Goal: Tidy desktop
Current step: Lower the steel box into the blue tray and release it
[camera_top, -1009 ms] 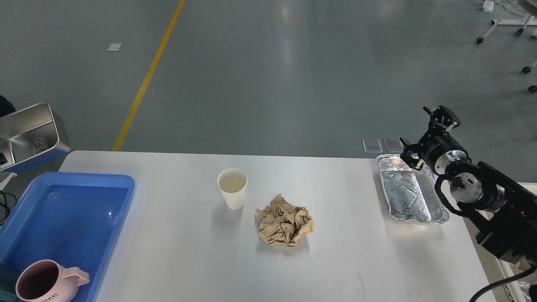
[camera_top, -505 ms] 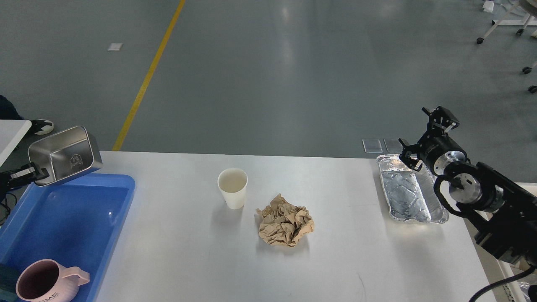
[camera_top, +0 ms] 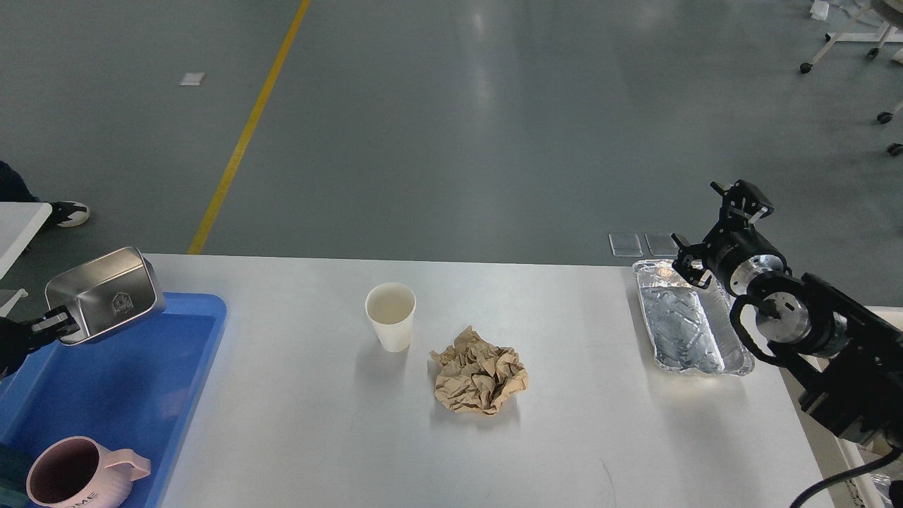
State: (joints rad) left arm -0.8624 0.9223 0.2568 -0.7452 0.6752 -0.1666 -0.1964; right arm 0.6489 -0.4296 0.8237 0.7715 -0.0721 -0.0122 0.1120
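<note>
On the tabletop (camera_top: pixel 564 437), central in view, stood a foil pan (camera_top: pixel 688 328), paper wad (camera_top: pixel 480 379) and cup (camera_top: pixel 390 315). At its left end the left gripper (camera_top: pixel 51 323) held a steel tin (camera_top: pixel 106 293), jaws closed on its rim, above the blue tray (camera_top: pixel 176 367): judged depositing; lowering and release due next. Right gripper (camera_top: pixel 716 229) hovered, jaws spread.

Left gripper (camera_top: pixel 51 323) at left edge clamps rim of steel box (camera_top: pixel 106 293), box tilted above blue tray (camera_top: pixel 201 339). Pink mug (camera_top: pixel 77 473) in tray's near corner. On desktop (camera_top: pixel 564 437): paper cup (camera_top: pixel 390 315) upright, crumpled brown paper (camera_top: pixel 480 379) just beside, foil tray (camera_top: pixel 688 328) far right. Right gripper (camera_top: pixel 716 226) hangs over foil tray's far end, fingers spread, I see nothing in them.
</note>
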